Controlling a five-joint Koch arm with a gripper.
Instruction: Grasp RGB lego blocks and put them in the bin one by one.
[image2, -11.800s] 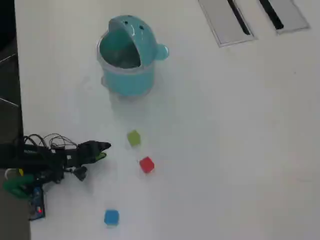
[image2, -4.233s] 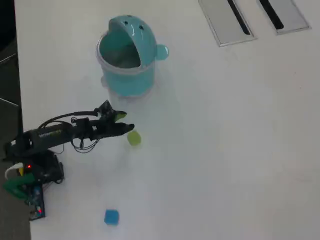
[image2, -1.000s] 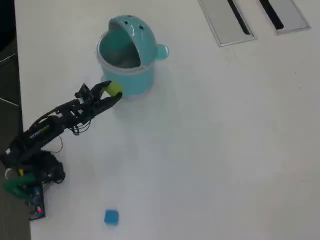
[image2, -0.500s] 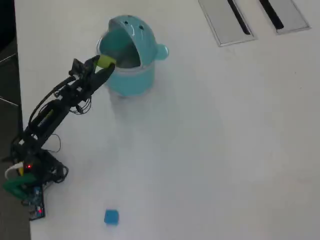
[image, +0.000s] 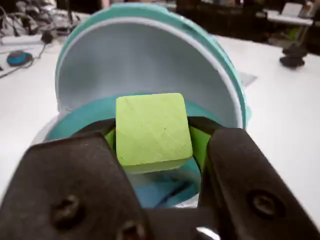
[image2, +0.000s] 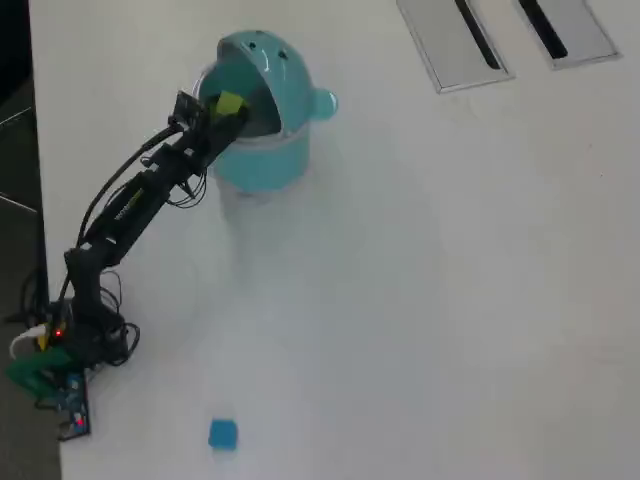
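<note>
Yellow-green block (image: 152, 129) pinched between the two dark fingers (image: 75, 185), one on each side face, top face clear. Held right over the opening of the teal bin (image2: 262, 150), domed lid (image: 150, 55) swung up behind. Blue block (image2: 223, 434) lying on the white worktop (image2: 420, 300), well apart from bin, near arm base.

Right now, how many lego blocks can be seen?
2. The yellow-green block is held in the gripper over the bin opening. The blue block lies on the table near the overhead view's bottom edge. A red one may be hidden inside the bin.
</note>
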